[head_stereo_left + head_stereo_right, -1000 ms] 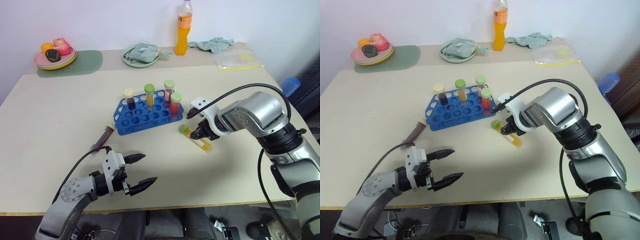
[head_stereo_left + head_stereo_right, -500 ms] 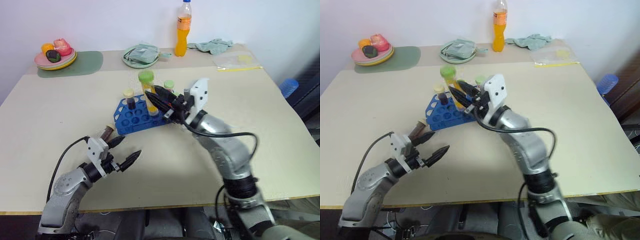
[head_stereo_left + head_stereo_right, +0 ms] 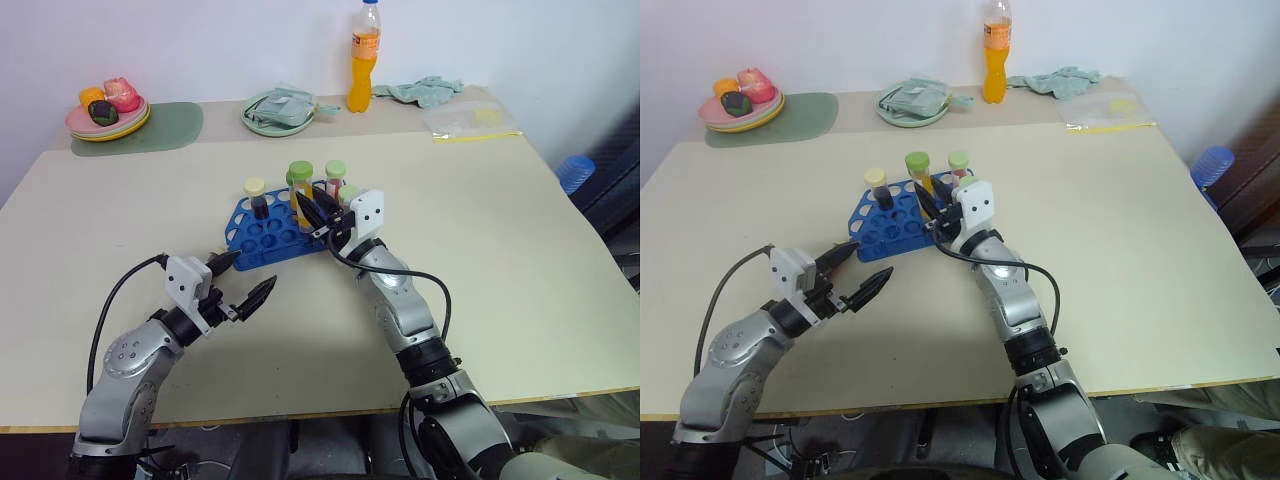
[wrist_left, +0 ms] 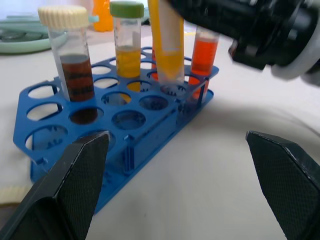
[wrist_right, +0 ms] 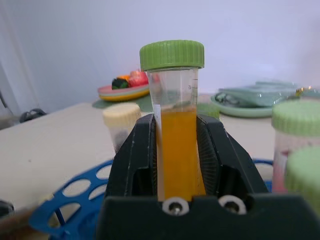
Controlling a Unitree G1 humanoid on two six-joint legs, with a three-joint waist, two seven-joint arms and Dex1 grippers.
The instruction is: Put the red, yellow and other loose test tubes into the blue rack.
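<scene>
The right gripper [image 3: 318, 212] is clamped on a yellow test tube [image 5: 176, 145] with a green cap, holding it upright over the blue rack [image 3: 268, 228], which sits near the middle of the table [image 3: 520, 240]. In the left wrist view the tube's rounded tip hangs just at the mouth of a hole in the rack's back rows, beside a red tube [image 4: 204, 52] already standing there. A brown tube with a cream cap [image 4: 73, 55] and another yellow one [image 4: 127, 47] also stand in the rack.

The held tube looks like thin clear plastic, stiff and light, with liquid filling the lower part, so its weight probably sits low. Its wall is smooth and would likely slip if pinched loosely; the pads take it around the mid-body, below the cap, which seems the sensible place since it leaves the tip free to enter the hole. The holes look snug, so the tube wants to stay plumb going in.

The left gripper [image 3: 244, 280] hovers with its jaws wide apart and nothing between them, toward the table's near left edge. A loose brown tube [image 3: 835, 258] lies on the table just behind it, next to the rack's near-left corner.
</scene>
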